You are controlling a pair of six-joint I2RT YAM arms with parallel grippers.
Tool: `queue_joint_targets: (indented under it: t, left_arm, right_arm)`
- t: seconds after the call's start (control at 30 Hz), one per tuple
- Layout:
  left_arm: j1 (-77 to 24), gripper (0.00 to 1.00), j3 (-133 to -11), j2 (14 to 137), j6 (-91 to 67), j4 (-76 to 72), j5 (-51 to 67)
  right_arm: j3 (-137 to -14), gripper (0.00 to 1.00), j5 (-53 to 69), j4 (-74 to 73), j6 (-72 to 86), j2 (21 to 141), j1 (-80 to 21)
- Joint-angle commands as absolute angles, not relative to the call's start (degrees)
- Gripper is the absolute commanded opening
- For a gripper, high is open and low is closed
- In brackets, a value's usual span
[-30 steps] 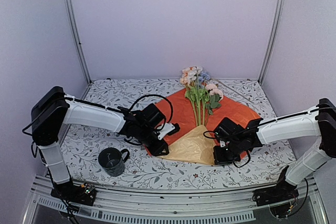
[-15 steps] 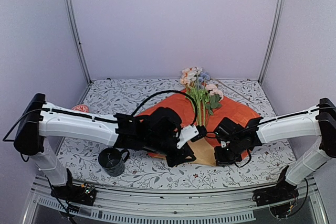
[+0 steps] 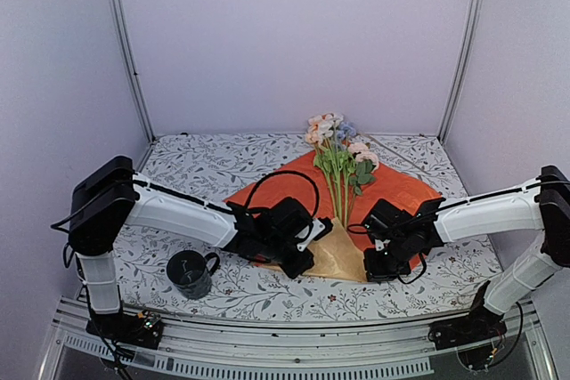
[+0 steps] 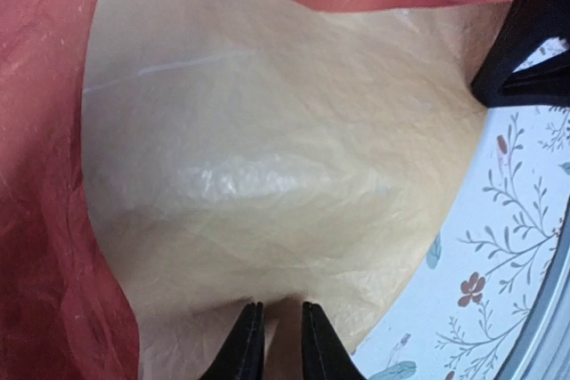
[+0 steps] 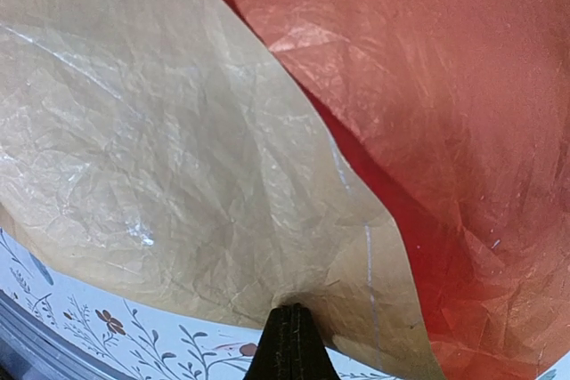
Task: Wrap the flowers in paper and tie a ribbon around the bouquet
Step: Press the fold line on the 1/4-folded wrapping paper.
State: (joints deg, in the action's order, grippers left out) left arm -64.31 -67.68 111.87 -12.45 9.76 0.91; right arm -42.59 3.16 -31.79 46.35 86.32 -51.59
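Tablecloth (image 3: pixel 205 162) under paper (image 3: pixel 294 186); flowers (image 3: pixel 335 144) overhead only, pinch of right hand (image 5: pixel 287 316) close-up only.

The left arm (image 3: pixel 178 211) has swung in from the left edge of the paper (image 3: pixel 298 180), reached far across toward the flower stems (image 3: pixel 338 189) half a second ago, and has since drawn back with its elbow raised again. The left pincer (image 3: pixel 301 260) now sits at the near left edge of the folded-over yellow flap (image 3: pixel 343 255), its fingers (image 4: pixel 245 349) closer together than before. Less of the flap shows than a second ago, its left part gathered in or hidden under the pincer.
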Motion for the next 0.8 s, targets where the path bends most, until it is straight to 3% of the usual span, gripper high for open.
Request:
queue_joint_targets:
  t: [0.0,0.57,0.77]
  left_arm:
    - [-63.04,0.16,-61.81,111.22,-18.60,13.25,1.56]
    - [-58.45,0.15,-48.20,101.53,-24.55,16.81,-0.91]
    - [-62.58,0.16,-53.82,99.61,-22.50,24.15,-8.58]
  right_arm:
    - [-42.01,0.00,3.00,-34.29,47.46,85.27,-51.47]
    - [-40.05,0.00,1.52,-38.07,47.72,82.98,-51.45]
    - [-40.61,0.00,0.97,-38.89,47.75,83.06,-51.50]
